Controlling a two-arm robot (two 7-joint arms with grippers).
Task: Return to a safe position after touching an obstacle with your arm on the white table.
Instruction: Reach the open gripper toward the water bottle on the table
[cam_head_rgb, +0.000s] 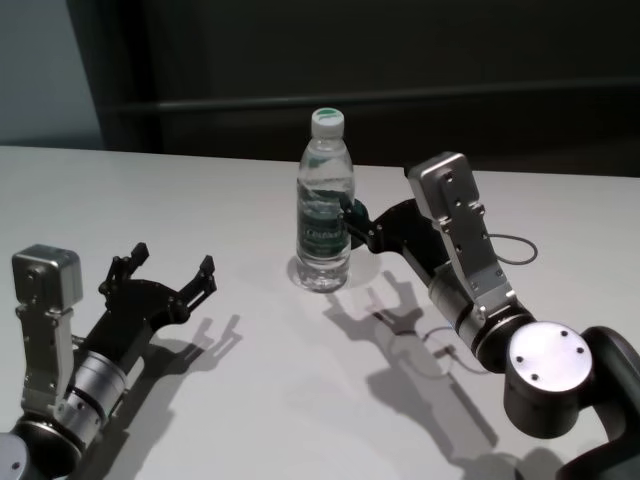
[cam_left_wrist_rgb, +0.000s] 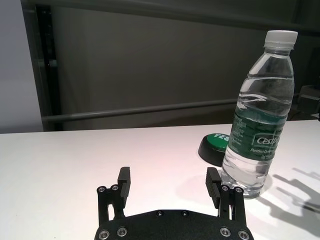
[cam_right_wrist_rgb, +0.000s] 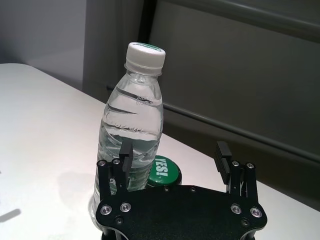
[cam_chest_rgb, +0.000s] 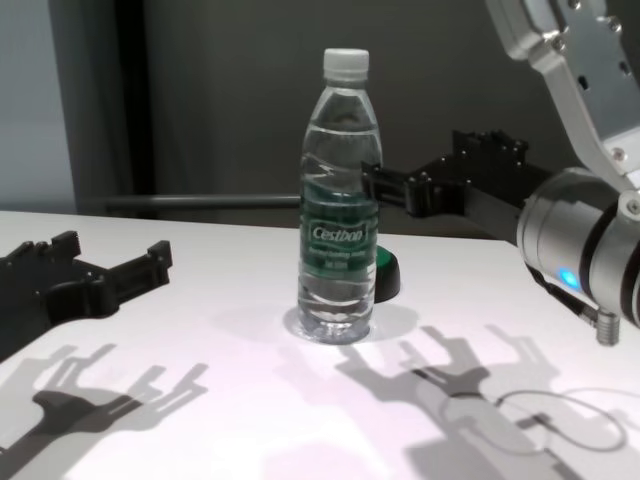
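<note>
The obstacle, a clear water bottle (cam_head_rgb: 325, 205) with a white cap and green label, stands upright near the middle of the white table (cam_head_rgb: 200, 190). My right gripper (cam_right_wrist_rgb: 174, 148) is open just in front of and to the right of the bottle (cam_right_wrist_rgb: 132, 125). One finger (cam_right_wrist_rgb: 125, 155) sits close against its side, and whether it touches cannot be told. The right arm (cam_head_rgb: 465, 245) reaches in from the right. My left gripper (cam_head_rgb: 174, 258) rests low at the near left, open and empty, well apart from the bottle (cam_left_wrist_rgb: 260, 120).
A low green-and-black round object (cam_left_wrist_rgb: 215, 145) lies on the table right behind the bottle. A thin cable loop (cam_head_rgb: 515, 248) hangs beside the right arm. A dark wall with a rail (cam_left_wrist_rgb: 150, 107) runs behind the table's far edge.
</note>
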